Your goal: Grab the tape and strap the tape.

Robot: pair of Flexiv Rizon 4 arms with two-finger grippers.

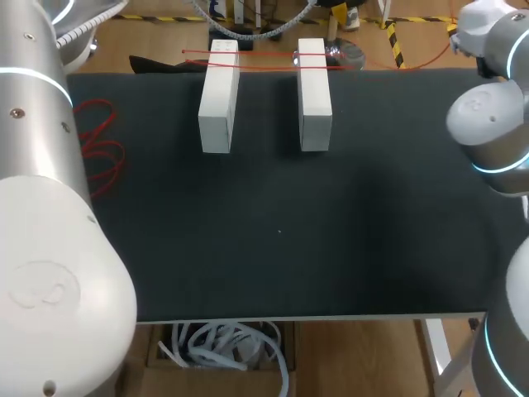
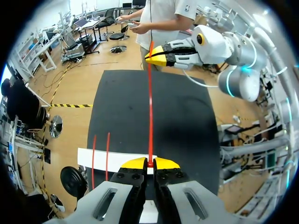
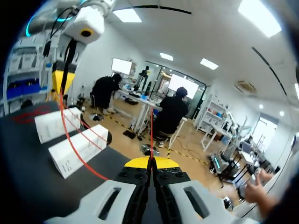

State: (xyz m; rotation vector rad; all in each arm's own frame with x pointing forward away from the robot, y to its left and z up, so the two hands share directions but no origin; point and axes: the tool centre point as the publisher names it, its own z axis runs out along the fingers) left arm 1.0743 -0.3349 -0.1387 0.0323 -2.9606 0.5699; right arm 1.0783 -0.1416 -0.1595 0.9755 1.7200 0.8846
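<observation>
Two white blocks (image 1: 218,97) (image 1: 314,94) stand side by side at the far end of the black mat (image 1: 281,231). Red tape (image 1: 264,55) lies in two strands across their far ends. In the left wrist view my left gripper (image 2: 150,163) is shut on the red tape (image 2: 150,107), above one white block (image 2: 100,157). From there the tape hangs slack to my right gripper (image 2: 156,55). In the right wrist view my right gripper (image 3: 151,161) is shut on the same tape (image 3: 70,140), which curves past both blocks (image 3: 56,123) up to my left gripper (image 3: 60,81). Neither gripper shows fully in the head view.
A loose tangle of red tape (image 1: 103,149) lies on the mat's left side, beside my left arm (image 1: 41,248). My right arm (image 1: 496,132) stands over the mat's right edge. A dark flat object (image 1: 157,64) lies at the far left corner.
</observation>
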